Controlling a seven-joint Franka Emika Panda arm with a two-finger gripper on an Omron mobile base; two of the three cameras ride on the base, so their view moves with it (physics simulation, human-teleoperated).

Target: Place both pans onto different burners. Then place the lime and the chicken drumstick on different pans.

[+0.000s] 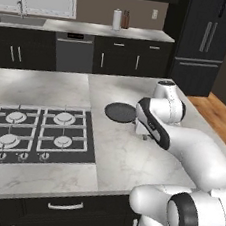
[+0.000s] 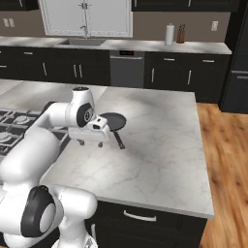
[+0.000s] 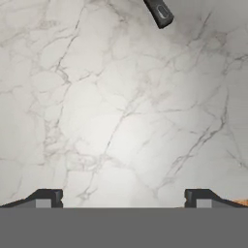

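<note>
1 black cooktop [image 1: 36, 132] at left on the marble counter [image 1: 124, 157], 4 burner rings [image 1: 65, 119] bare. Dark pan [image 1: 120, 112] on the counter just right of it, handle end [image 3: 160, 13] poking into the hand view. Gripper [image 3: 124, 198] above bare marble beside the pan, jaws spread wide, empty.

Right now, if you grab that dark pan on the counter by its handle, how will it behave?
The dark pan looks rigid. Held by the thin handle, its round body would probably sag or twist. It sits flat on the marble counter, so a push likely slides it.
</note>
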